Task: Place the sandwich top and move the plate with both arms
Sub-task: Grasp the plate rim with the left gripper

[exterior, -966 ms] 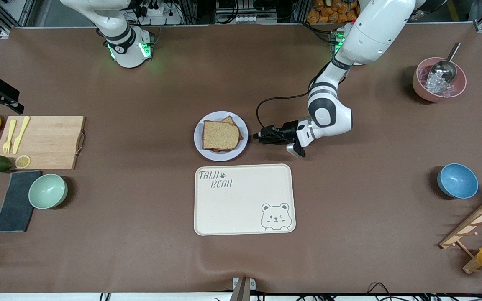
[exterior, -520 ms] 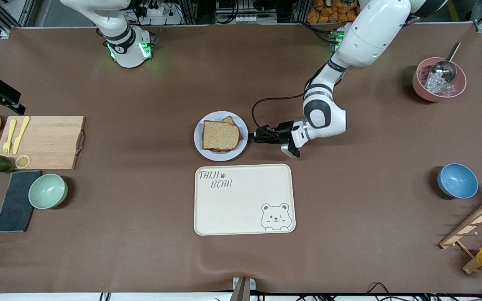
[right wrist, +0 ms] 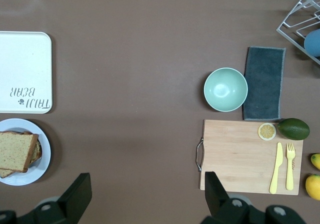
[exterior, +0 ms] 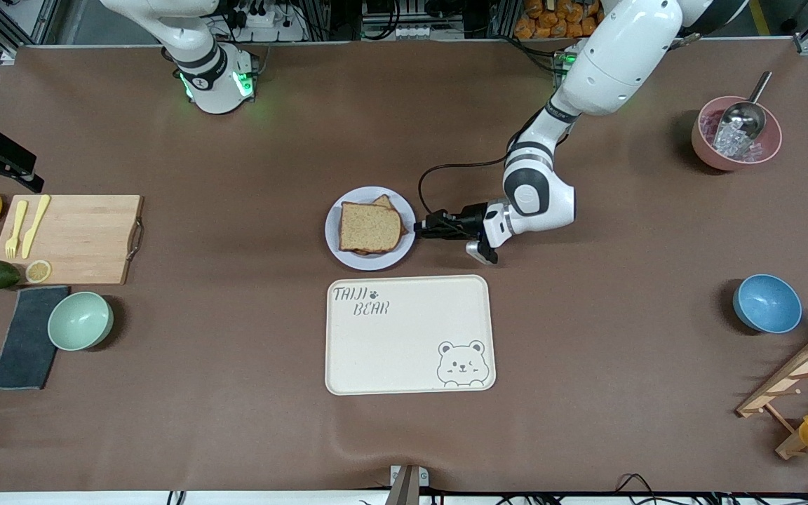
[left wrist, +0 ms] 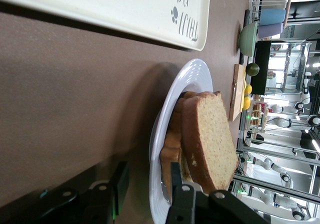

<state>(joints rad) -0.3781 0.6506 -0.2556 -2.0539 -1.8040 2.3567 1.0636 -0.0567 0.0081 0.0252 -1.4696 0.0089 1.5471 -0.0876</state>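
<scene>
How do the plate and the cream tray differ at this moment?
The plate is round and pale lavender-white; the tray is rectangular and cream, with a bear drawing. The plate carries the sandwich top; the tray carries nothing. The left gripper has its fingers around the plate's rim; nothing touches the tray. Both lie flat mid-table, the tray nearer the front camera.

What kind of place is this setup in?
Probably a robotics lab staged as a kitchen: two robot arms mounted at a table, with a sandwich plate and cutting board.
</scene>
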